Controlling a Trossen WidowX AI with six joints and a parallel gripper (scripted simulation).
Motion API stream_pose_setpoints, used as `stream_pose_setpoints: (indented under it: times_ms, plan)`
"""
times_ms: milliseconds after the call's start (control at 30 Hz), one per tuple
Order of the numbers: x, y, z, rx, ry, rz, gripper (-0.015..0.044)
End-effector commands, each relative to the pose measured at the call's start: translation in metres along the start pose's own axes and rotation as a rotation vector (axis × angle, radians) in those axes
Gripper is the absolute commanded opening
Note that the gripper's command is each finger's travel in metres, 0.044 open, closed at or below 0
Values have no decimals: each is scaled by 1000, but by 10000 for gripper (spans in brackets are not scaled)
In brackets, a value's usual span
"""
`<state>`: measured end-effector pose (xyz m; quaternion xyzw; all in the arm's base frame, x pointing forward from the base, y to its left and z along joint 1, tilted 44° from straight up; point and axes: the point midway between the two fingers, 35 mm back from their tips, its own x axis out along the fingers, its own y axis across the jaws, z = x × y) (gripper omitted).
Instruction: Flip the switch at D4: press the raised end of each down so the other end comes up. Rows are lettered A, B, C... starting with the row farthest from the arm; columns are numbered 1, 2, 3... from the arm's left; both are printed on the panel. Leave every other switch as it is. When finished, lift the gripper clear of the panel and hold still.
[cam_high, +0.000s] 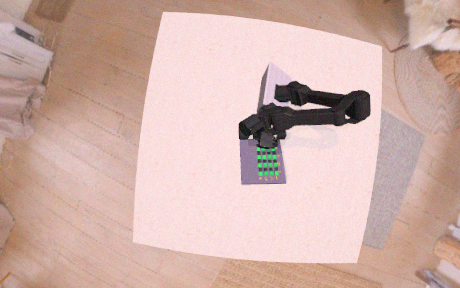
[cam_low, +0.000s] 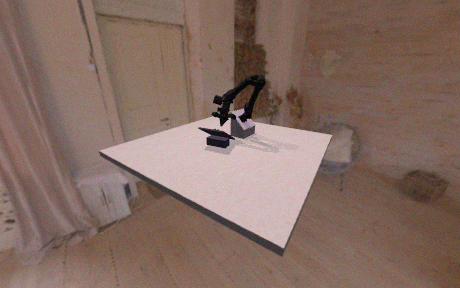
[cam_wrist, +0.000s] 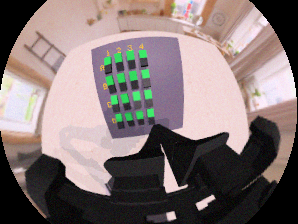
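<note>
The tilted purple panel (cam_high: 249, 170) (cam_low: 209, 131) (cam_wrist: 169, 75) carries rows of green-and-dark rocker switches, with printed letters and numbers. Switch D4 (cam_wrist: 151, 116) is at the near right corner of the switch block in the wrist view, its green part toward row C and its dark part toward the gripper. I cannot tell which end is raised. My gripper (cam_low: 223, 124) (cam_wrist: 156, 127) is shut and empty. Its tips are just above the panel's near part, and in the wrist view they show just below and right of D4. In the top view the arm hides the panel's near edge.
Switches C4 (cam_wrist: 148, 98) and D3 (cam_wrist: 140, 118) neighbour D4. The arm's pale wedge-shaped base block (cam_high: 270, 82) (cam_low: 243, 131) stands behind the panel on the pale table (cam_high: 200, 215) (cam_low: 240, 190).
</note>
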<state>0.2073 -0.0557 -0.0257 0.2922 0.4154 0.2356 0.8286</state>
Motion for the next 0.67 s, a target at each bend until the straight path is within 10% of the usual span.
stream_pose_setpoints:
  times_ms: [0,633]
  plan:
    - [-9,1,1,-9,-3,0,0]
    - [-16,37,52,-8,-4,2,0]
